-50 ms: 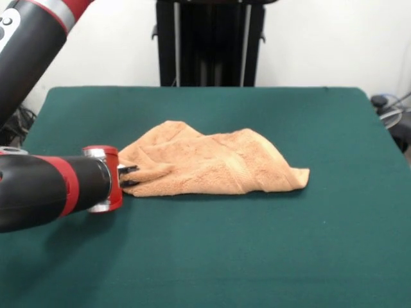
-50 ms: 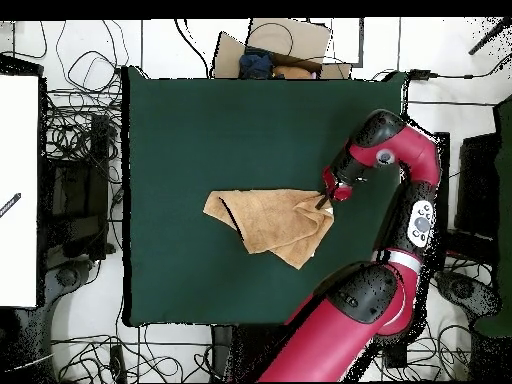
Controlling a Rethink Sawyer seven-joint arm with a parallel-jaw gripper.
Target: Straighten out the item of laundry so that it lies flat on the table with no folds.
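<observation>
The light orange-tan towel (image 1: 212, 163) lies crumpled with several folds near the middle of the dark green table (image 1: 270, 250). One corner points toward the right in the front view. My gripper (image 1: 130, 176) reaches in level from the left and meets the towel's left edge, low over the cloth. From overhead, the towel (image 2: 270, 220) is an uneven folded shape on the table (image 2: 200, 120), and the gripper (image 2: 322, 200) touches its right-hand corner. The gripper holds the fabric between its fingers.
Green cloth spreads wide on all sides of the towel. The arm's red and black links (image 1: 45, 189) cross the table's left part in the front view. Cables (image 2: 80, 130) and a cardboard box (image 2: 285, 45) lie off the table edges.
</observation>
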